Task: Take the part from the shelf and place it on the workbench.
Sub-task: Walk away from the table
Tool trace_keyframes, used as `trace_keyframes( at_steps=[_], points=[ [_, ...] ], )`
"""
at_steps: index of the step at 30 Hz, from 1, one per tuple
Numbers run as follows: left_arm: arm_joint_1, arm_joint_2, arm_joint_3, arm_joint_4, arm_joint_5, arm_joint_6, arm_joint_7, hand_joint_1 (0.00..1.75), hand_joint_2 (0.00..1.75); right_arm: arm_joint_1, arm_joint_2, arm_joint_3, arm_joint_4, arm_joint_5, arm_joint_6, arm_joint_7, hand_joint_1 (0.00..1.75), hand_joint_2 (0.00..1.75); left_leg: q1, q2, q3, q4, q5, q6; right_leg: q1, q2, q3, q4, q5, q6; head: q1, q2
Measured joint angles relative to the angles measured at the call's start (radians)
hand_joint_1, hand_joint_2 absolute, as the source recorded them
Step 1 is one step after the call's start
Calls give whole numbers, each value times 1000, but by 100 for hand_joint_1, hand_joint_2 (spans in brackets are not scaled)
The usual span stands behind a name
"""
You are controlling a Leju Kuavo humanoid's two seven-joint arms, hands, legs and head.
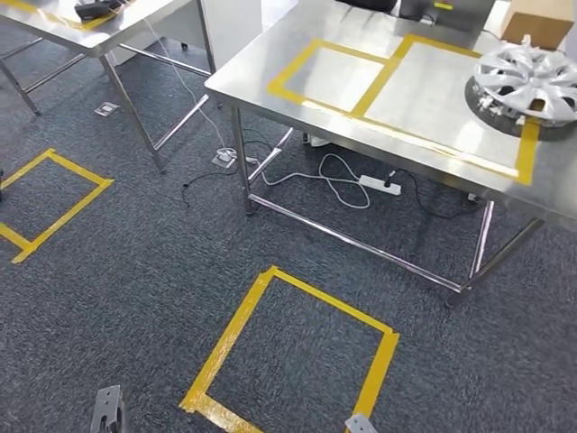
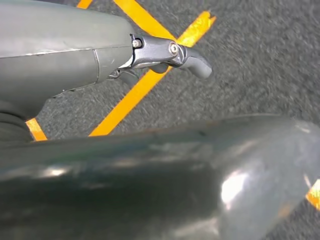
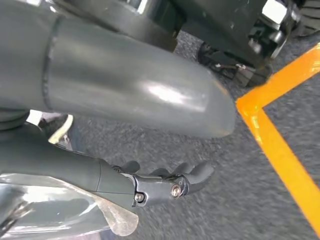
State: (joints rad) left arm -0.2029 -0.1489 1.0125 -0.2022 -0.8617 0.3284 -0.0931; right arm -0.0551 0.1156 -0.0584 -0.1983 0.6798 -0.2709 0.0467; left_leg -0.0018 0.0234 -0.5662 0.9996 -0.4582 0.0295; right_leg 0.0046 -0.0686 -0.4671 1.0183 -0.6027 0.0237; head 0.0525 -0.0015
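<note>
L hand (image 2: 166,55) hangs by my side over the carpet, fingers loosely out, nothing in it. R hand (image 3: 166,182) same deal: fingers apart, slightly curled, empty, dangling above the grey carpet (image 1: 136,271) near a strip of yellow floor tape (image 3: 279,145).

Looking out from the head cam: a yellow taped square (image 1: 292,361) on the floor right ahead of me, another one off to the left. Beyond it the steel tabletop (image 1: 326,117), brushed metal, thin tube legs, yellow tape boxes marked on top. Cables and a white power strip (image 1: 380,184) lie underneath.

The part, by my guess, is the silver wheel cover (image 1: 527,86), sitting on the tabletop at the far right, overlapping the tape edge, just in front of a cardboard box (image 1: 537,20). It's a round, shallow dish with spoked cut-outs, glossy plastic by the look. I reckon it's light but wide, a bit flexy, slick on the face. Best hold prob at the rim or through a spoke gap; the clips around the edge could snap if squeezed hard.
</note>
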Motion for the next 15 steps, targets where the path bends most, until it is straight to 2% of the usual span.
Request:
trace_keyframes(
  at_steps=[2, 3, 4, 5, 6, 7, 8, 9, 10, 11, 13, 14, 15],
  points=[
    [-4, 0, 0, 0, 0, -2, 0, 0, 0, 2, 0, 7, 1, 1, 1, 0, 0, 0, 3, -19, -3, -3, 3, 6, -6, 50, -70, 132, -58, 7, 8, 0],
    [-5, -1, 0, 0, 0, -2, 0, 0, 0, 4, 0, 9, 1, 2, 2, 1, 0, 0, 3, -29, -5, -3, 4, 7, -8, 60, -109, 202, -77, 10, 10, 0],
    [-4, -1, 0, 0, 0, -3, 0, 0, 0, 6, 0, 12, 2, 3, 3, 2, 0, 0, 3, -41, -5, -2, 4, 7, -10, 64, -138, 246, -80, 12, 10, 0],
    [-4, -2, 0, 0, 0, -2, 0, 0, 0, 7, 0, 13, 3, 5, 4, 3, 0, 0, 4, -53, -5, -1, 4, 7, -11, 66, -149, 250, -60, 14, 11, 0],
    [-3, -2, 0, 0, 0, -2, 0, 0, 0, 8, 0, 15, 4, 7, 5, 3, 0, 0, 5, -66, -4, 0, 4, 6, -13, 70, -143, 215, -22, 15, 11, 0],
    [-4, -3, 0, 0, 0, -2, 0, 0, 0, 8, 0, 16, 4, 9, 6, 3, 0, 0, 6, -79, -4, 2, 3, 4, -17, 83, -122, 151, 25, 17, 11, 0],
    [-5, -3, 0, 0, 0, -2, 0, 0, 0, 8, 0, 18, 5, 11, 7, 4, 0, 0, 6, -92, -5, 6, 3, 0, -22, 108, -100, 88, 60, 18, 11, 0],
    [-7, -4, 0, 0, 0, -2, 0, 0, 0, 8, 0, 19, 6, 12, 7, 4, 0, 0, 6, -104, -10, 11, 3, -5, -26, 133, -80, 34, 79, 18, 11, 0],
    [-9, -5, 0, 0, 0, -2, 0, 0, 0, 8, 0, 19, 8, 13, 8, 4, 0, 0, 6, -115, -17, 15, 4, -11, -28, 153, -67, 3, 84, 17, 11, 0],
    [-9, -5, 0, 0, 0, -2, 0, 0, 0, 7, 0, 20, 9, 13, 9, 5, 0, 0, 7, -127, -25, 17, 8, -19, -28, 162, -62, -6, 77, 13, 11, 0],
    [-6, -4, 0, 0, 0, -2, 0, 0, 0, 6, 0, 20, 9, 14, 9, 6, 0, 0, 11, -140, -37, 19, 13, -33, -27, 143, -57, -13, 79, 1, 11, 0],
    [-4, -3, 0, 0, 0, -2, 0, 0, 0, 6, 1, 20, 9, 14, 10, 6, 0, 0, 10, -127, -43, 28, 7, -38, -28, 130, -56, -15, 82, -6, 10, 0],
    [-4, -3, 0, 0, 0, -2, 0, 0, 0, 6, 1, 21, 9, 14, 11, 6, 0, 0, 9, -104, -55, 54, -10, -43, -29, 116, -55, -18, 85, -13, 8, 0]
  ],
)
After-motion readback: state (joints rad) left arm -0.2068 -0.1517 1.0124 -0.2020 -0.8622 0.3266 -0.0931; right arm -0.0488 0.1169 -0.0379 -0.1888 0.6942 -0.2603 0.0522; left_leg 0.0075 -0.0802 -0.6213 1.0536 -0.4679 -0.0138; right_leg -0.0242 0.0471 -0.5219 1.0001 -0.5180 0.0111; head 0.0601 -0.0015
